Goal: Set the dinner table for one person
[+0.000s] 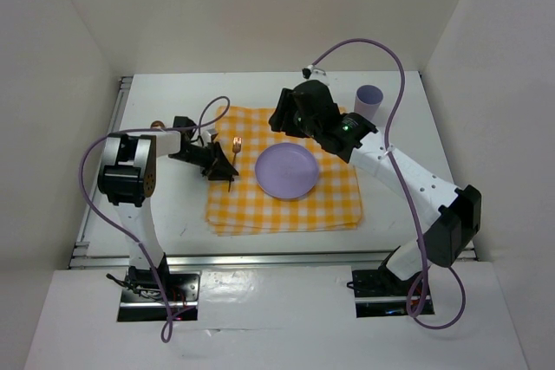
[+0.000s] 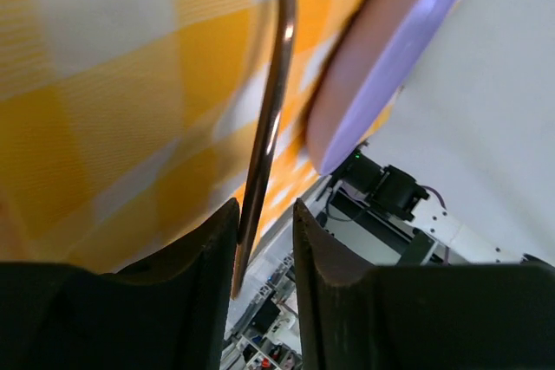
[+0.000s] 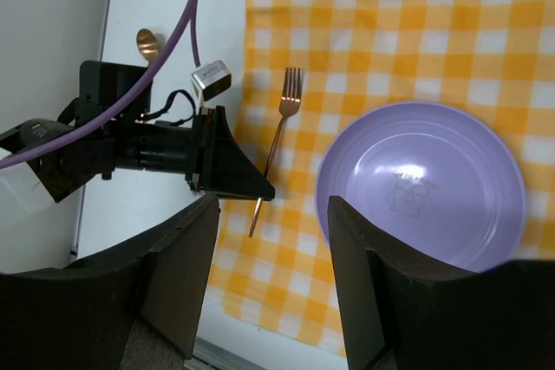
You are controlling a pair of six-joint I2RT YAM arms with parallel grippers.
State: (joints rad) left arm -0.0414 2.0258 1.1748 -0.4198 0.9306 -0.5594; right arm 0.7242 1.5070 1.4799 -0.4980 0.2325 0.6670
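Your left gripper (image 2: 265, 223) sits low just left of the purple plate (image 1: 286, 171), fingers slightly apart either side of the copper fork (image 3: 277, 140)'s handle end. There is a visible gap on one side, so it is not clamped. The fork is over the checked cloth (image 1: 334, 205) with its handle end raised, just left of the plate and roughly parallel to its left edge, tines pointing to the far side.

Your right gripper (image 3: 270, 240) hangs above the plate's far-left side, fingers wide apart and empty. The purple cup (image 1: 368, 100) stands beyond the plate to the far right, off the cloth. The copper spoon (image 3: 148, 42) lies well left of the plate on the bare top. The dinner table (image 1: 260, 88) lies beneath the cloth and plate and spreads out on every side of them.

Watch these:
- If you pull the left arm away with so little clearance, one finger is likely to catch the thin handle. That would swing the fork askew or knock its tines against the plate rim.
- Because the fingers ride so low, a sideways move could bunch the cloth and shift the plate with it.
- If you close on the handle at its very end, the fork may pivot and droop.
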